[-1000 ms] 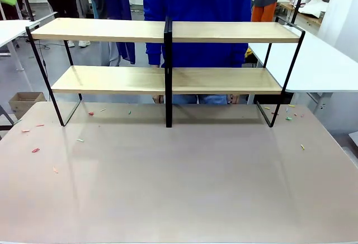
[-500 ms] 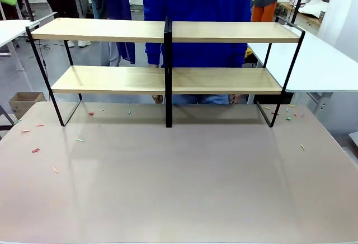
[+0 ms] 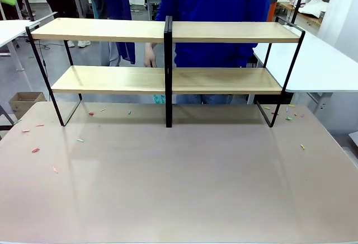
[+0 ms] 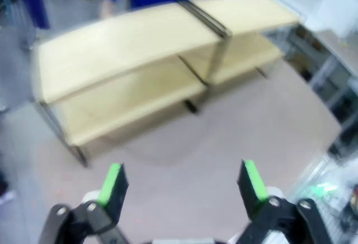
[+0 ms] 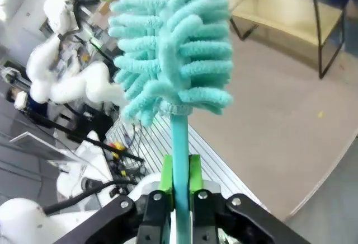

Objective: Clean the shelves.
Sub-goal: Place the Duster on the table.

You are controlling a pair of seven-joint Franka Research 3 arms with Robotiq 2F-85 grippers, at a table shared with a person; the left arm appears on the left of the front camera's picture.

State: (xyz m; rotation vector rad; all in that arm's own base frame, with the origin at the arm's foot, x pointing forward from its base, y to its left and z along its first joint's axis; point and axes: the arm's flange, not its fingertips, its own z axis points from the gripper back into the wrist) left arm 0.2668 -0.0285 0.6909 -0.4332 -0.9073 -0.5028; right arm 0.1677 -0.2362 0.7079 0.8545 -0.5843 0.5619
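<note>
The shelves [image 3: 168, 79] are seen standing at the far side of the table [image 3: 179, 182], both boards bare, w/ a person in blue [image 3: 221, 9] just behind them. Small coloured scraps [image 3: 35, 150] are scattered on the tabletop near both ends of the rack.

Left gripper [image 4: 182, 185]: jaws are spread wide, nothing held between them. The shelves [image 4: 162, 59] are seen well ahead of and below the open jaws, apart from them.

Right gripper [image 5: 180, 183]: jaws are clamped shut on the teal handle of a duster [image 5: 173, 48] — its fluffy head stands up beyond the fingertips. The shelves [image 5: 285, 9] are seen far past the jaws, to the upper right.
</note>
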